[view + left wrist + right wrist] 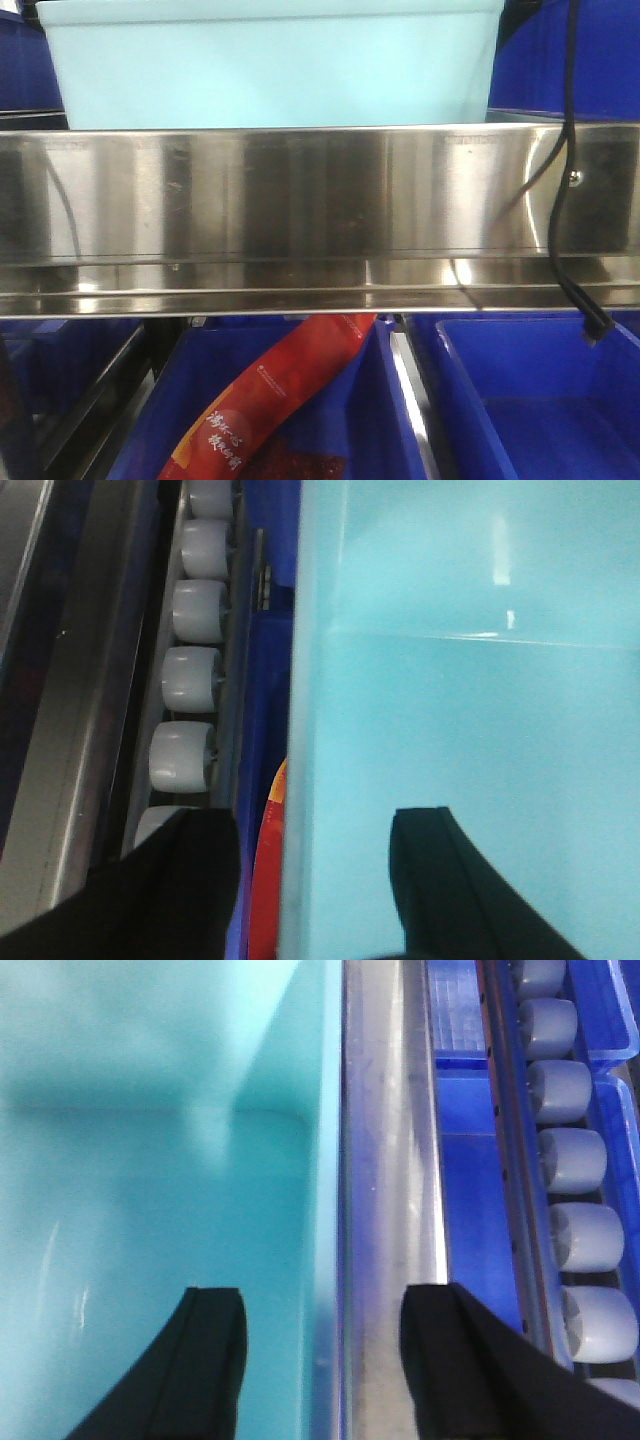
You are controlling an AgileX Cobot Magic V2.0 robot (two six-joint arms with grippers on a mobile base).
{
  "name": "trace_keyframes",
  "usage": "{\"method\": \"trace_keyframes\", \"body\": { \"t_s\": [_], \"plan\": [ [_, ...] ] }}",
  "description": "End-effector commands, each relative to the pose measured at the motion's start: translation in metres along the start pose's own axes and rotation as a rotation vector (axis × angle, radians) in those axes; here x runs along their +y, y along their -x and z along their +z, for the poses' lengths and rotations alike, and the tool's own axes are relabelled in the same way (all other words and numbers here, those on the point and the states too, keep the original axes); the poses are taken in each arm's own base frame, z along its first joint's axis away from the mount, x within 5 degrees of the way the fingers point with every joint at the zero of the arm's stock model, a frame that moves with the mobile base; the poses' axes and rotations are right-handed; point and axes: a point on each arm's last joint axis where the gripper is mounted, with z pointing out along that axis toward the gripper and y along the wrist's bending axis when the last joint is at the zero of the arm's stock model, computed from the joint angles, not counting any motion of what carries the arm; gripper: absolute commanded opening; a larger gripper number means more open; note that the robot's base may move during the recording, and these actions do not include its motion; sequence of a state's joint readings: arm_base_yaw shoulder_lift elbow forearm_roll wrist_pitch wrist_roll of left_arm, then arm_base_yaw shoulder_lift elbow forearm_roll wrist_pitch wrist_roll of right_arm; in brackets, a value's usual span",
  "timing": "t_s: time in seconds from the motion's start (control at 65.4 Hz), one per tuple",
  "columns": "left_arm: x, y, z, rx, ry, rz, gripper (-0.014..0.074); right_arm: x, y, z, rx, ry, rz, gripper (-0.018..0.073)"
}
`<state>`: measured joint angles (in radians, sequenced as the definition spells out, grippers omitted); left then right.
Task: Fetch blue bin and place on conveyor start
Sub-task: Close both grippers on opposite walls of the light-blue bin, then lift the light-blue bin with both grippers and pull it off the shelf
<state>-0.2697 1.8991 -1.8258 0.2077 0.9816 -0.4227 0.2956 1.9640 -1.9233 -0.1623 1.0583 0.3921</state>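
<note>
Straddling the side walls: the left gripper [312, 820] has one finger inside the blue bin [270, 70] and one outside, the wall in the gap between them. The right gripper [322, 1295] mirrors that on the opposite wall, both spread wide and neither pinching yet. Beyond the outer fingers run grey rollers [190, 675] and the steel rail [390, 1160], so the bin sits unlifted on its shelf; by my read the grab, lift and carry to the conveyor, nowhere in view, all remain.
</note>
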Motion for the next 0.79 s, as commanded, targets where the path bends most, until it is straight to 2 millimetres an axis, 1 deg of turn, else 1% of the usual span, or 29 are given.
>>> {"method": "trace_keyframes", "body": {
  "t_s": [0.0, 0.061, 0.153, 0.168, 0.183, 0.214, 0.229, 0.26, 0.321, 0.367, 0.566, 0.642, 0.78],
  "plan": [
    [-0.001, 0.0, -0.004, -0.006, -0.005, -0.006, 0.0265, -0.002, 0.004, -0.005, -0.029, 0.0, -0.003, 0.0255],
    [-0.002, 0.0, -0.004, -0.003, -0.009, -0.009, 0.0257, -0.002, 0.004, -0.005, -0.029, 0.0, -0.007, 0.0242],
    [-0.002, -0.001, -0.004, 0.009, -0.017, -0.017, 0.0185, -0.002, 0.004, -0.005, -0.027, -0.001, -0.007, 0.0173],
    [-0.002, -0.001, -0.004, 0.01, -0.016, -0.017, 0.0165, -0.002, 0.004, -0.005, -0.027, -0.001, -0.007, 0.0158],
    [-0.002, -0.001, -0.004, 0.013, -0.015, -0.017, 0.012, -0.002, 0.004, -0.005, -0.025, -0.002, -0.007, 0.0134],
    [-0.002, -0.002, -0.004, 0.014, -0.015, -0.017, 0.006, -0.002, 0.004, -0.005, -0.023, -0.003, -0.007, 0.0089],
    [-0.002, -0.002, -0.004, 0.014, -0.015, -0.017, 0.0048, -0.002, 0.004, -0.005, -0.023, -0.003, -0.007, 0.0059],
    [-0.002, -0.002, -0.004, 0.014, -0.015, -0.017, -0.0014, -0.002, 0.003, -0.005, -0.022, -0.003, -0.007, 0.0025],
    [-0.002, -0.002, -0.004, 0.014, -0.015, -0.017, -0.0113, -0.002, 0.003, -0.005, -0.022, -0.003, -0.007, -0.009],
    [-0.002, -0.002, -0.004, 0.014, -0.015, -0.017, -0.0111, -0.002, 0.003, -0.005, -0.022, -0.003, -0.007, -0.0169],
    [-0.002, -0.002, -0.004, 0.016, -0.014, -0.017, -0.0111, -0.002, 0.004, -0.007, -0.024, -0.003, -0.006, -0.0165],
    [-0.003, -0.002, -0.01, 0.01, -0.015, -0.015, -0.0111, -0.001, 0.003, -0.011, -0.025, -0.001, -0.008, -0.0165],
    [-0.003, 0.001, -0.031, -0.032, -0.031, -0.014, -0.0111, 0.001, 0.002, -0.024, -0.037, -0.015, -0.031, -0.0165]
  ]
}}
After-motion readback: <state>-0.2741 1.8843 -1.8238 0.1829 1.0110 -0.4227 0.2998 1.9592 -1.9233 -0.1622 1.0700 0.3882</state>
